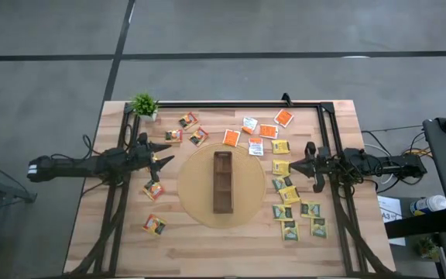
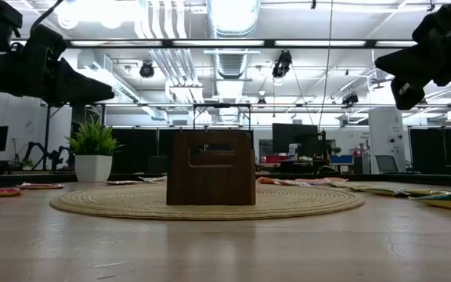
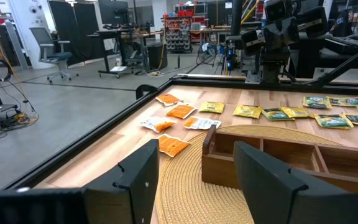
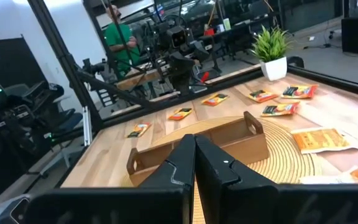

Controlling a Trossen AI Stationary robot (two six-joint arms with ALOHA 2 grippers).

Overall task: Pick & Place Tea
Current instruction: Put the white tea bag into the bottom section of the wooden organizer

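The tea sachets lie flat on the table around a round woven disc point(image 1: 196, 194). Red-brown ones point(image 1: 154, 189) are on the left. Orange ones point(image 1: 231, 138) are along the far side. Yellow point(image 1: 281, 167) and dark green-and-yellow ones point(image 1: 310, 208) are on the right. My left gripper point(image 1: 167, 159) point(image 3: 197, 180) hovers open above the table, left of the disc, over a red-brown sachet. My right gripper point(image 1: 294, 165) point(image 4: 195, 168) hovers shut just right of the disc, above the yellow sachets. Both hang well above the tabletop in the low view: left gripper point(image 2: 61, 78), right gripper point(image 2: 409, 74).
A long narrow brown box point(image 1: 222, 182) with compartments stands along the middle of the disc. A small potted plant point(image 1: 145, 105) sits at the far left corner. A black frame rail point(image 1: 231, 104) runs along the far edge and both sides. A person stands beyond the table point(image 4: 118, 37).
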